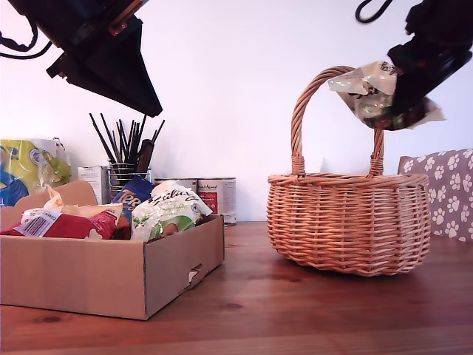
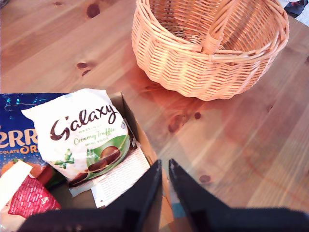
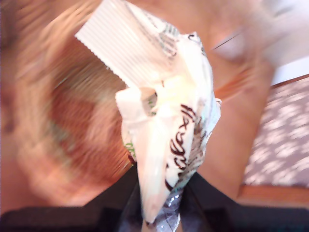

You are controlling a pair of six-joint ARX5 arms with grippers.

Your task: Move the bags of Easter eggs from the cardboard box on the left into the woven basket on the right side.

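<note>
Far left of the exterior view: a yellow and blue package [image 1: 26, 170] stands behind the cardboard box [image 1: 89, 274].
Cardboard box: it sits on the wooden surface [image 1: 295, 310] at the exterior view's left, with a slot in the side that faces the woven basket [image 1: 347, 222].
Box contents: a red packet [image 1: 63, 224], a blue packet [image 1: 135, 194] and one bag of Easter eggs [image 1: 168, 211], white on top and green below, leaning at the box end nearer the basket.
That bag from above: in the first wrist view the bag of Easter eggs [image 2: 87, 135] lies face up inside the box, its dark script readable, brown eggs printed on the green part.
My first gripper: my first gripper [image 2: 164, 181] hangs above the box corner, over the surface; its dark fingers [image 2: 145, 193] are nearly together with only a thin gap and nothing between them.
Behind the box: a mesh cup of dark sticks [image 1: 126, 159] and tins [image 1: 216, 196] stand by the white wall.
Woven basket: upright on the surface at the exterior view's right, well apart from the box, handle arching high.
Second bag of Easter eggs: the second bag [image 1: 369, 92] is in the air beside the top of the handle, above the basket.
My second gripper: my second gripper [image 3: 161, 203] has its fingers clamped on that bag's lower end; the second wrist view is blurred.
Far right: a grey paw-print cushion [image 1: 443, 188] sits behind the basket.
</note>
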